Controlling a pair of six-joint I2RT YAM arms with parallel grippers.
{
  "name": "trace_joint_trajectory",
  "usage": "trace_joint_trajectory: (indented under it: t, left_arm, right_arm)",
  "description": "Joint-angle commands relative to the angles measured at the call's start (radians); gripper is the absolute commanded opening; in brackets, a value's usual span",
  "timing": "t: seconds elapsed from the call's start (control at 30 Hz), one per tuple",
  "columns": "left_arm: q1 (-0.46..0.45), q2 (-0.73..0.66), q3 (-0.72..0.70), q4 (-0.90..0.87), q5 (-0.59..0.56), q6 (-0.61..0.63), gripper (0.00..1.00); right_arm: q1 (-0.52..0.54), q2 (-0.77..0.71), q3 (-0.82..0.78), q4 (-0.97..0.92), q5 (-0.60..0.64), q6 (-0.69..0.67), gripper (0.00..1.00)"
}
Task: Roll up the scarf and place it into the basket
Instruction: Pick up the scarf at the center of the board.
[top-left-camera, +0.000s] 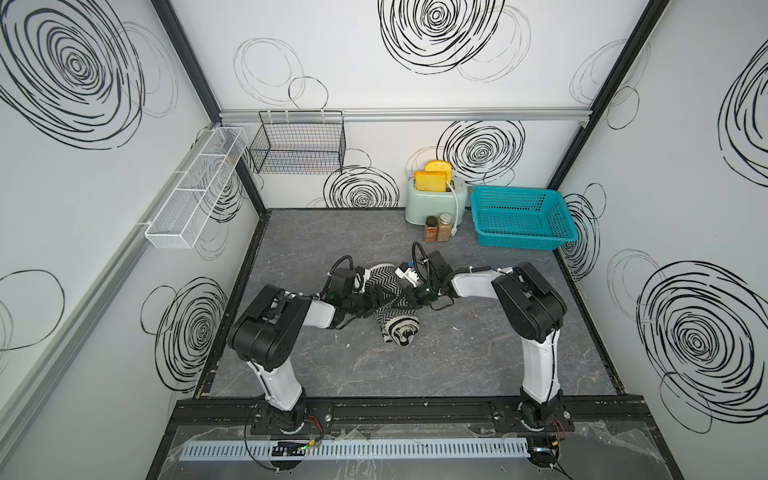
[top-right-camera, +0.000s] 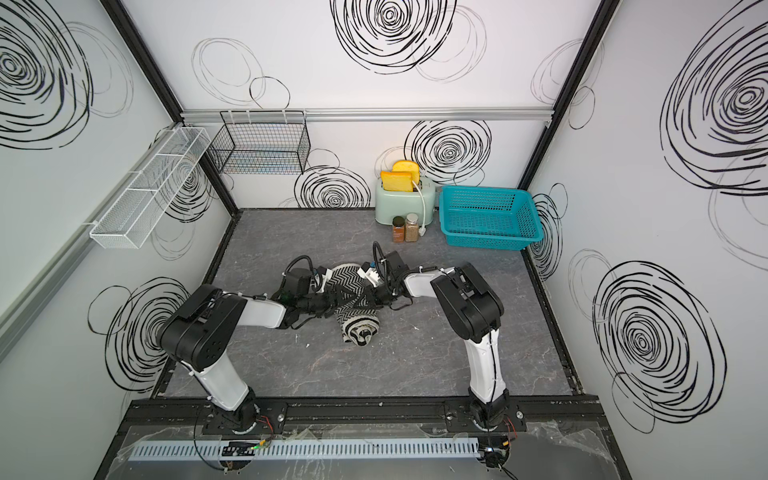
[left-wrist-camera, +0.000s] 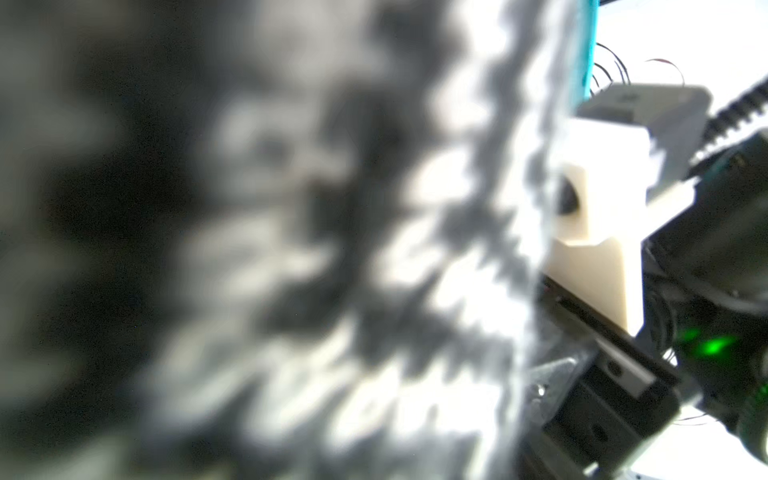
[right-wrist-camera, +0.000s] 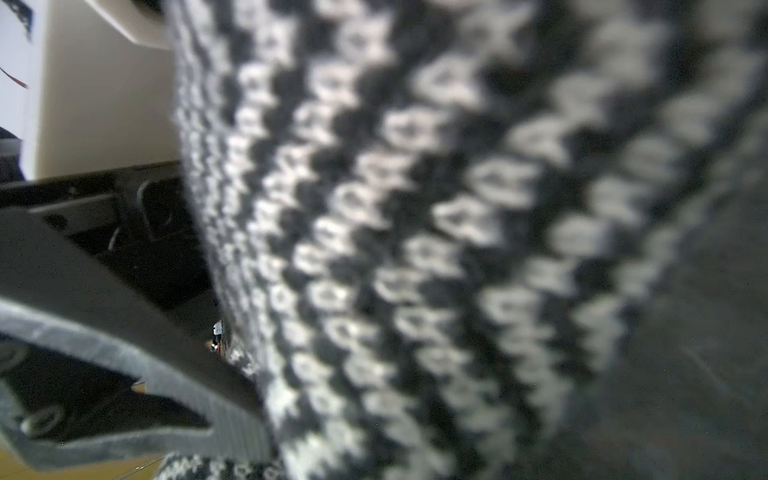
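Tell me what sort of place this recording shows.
Probably a lab test cell dressed as a kitchen corner: swirl-printed wall panels in a metal frame, a mint toaster with toast, and two spice jars on a marbled counter.

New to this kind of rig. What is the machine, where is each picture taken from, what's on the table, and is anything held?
Two robot arms are bolted at the near edge of a grey table. The two wide pictures come from two overhead cameras; the two blurry close-ups come from cameras on the wrists, both filled by knit. On the table lie a rolled scarf, a teal basket, a toaster and two spice jars. The left hand and right hand meet the scarf from opposite sides; whether either grips it is hidden.
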Motion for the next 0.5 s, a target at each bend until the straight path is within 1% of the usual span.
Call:
trace_joint_trajectory:
  t: [0.0,0.13,0.27,0.37,0.47]
  left_arm:
    - [0.002,-0.076,0.098,-0.249,-0.053,0.112,0.87]
    - [0.024,-0.115,0.199,-0.322,-0.068,0.15,0.99]
    - [0.032,-0.112,0.293,-0.341,-0.061,0.169,0.98]
    - [0.027,-0.065,0.384,-0.358,-0.046,0.197,0.98]
    - [0.013,-0.008,0.461,-0.335,-0.036,0.196,0.98]
  right_arm:
    - [-0.068,-0.121,-0.049,-0.021,0.047,0.037,0.0]
    - [-0.147,-0.212,-0.044,-0.055,0.063,0.037,0.0]
    - [-0.21,-0.278,-0.06,-0.085,0.079,0.045,0.0]
    - [-0.258,-0.361,-0.092,-0.1,0.081,0.074,0.0]
    - [-0.306,-0.465,-0.1,-0.135,0.108,0.093,0.0]
